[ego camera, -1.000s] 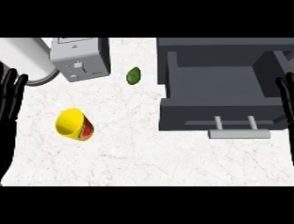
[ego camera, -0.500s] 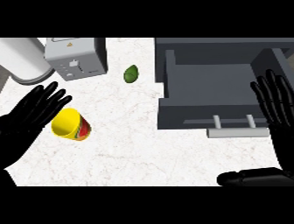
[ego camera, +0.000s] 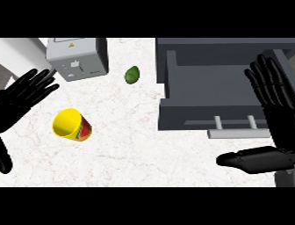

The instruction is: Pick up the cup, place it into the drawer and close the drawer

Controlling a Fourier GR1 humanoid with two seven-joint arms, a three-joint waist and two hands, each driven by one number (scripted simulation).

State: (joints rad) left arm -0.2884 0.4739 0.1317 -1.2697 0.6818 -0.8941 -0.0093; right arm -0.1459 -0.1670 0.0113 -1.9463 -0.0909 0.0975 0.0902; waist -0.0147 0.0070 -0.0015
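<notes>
Cup [ego camera: 71, 125] is standing upright on the white surface [ego camera: 131, 145], left of centre, yellow mouth facing up, nothing touching it. My left hand [ego camera: 11, 107] hovers just left of it, fingers straight and spread, holding nothing. Drawer [ego camera: 218, 94] sits open at the right, handle [ego camera: 235, 123] on its near face. My right hand [ego camera: 283, 114] is over the drawer's right edge, fingers straight, thumb out to the left. Farther back I see a green fruit [ego camera: 132, 74] and a grey toaster [ego camera: 77, 58].
</notes>
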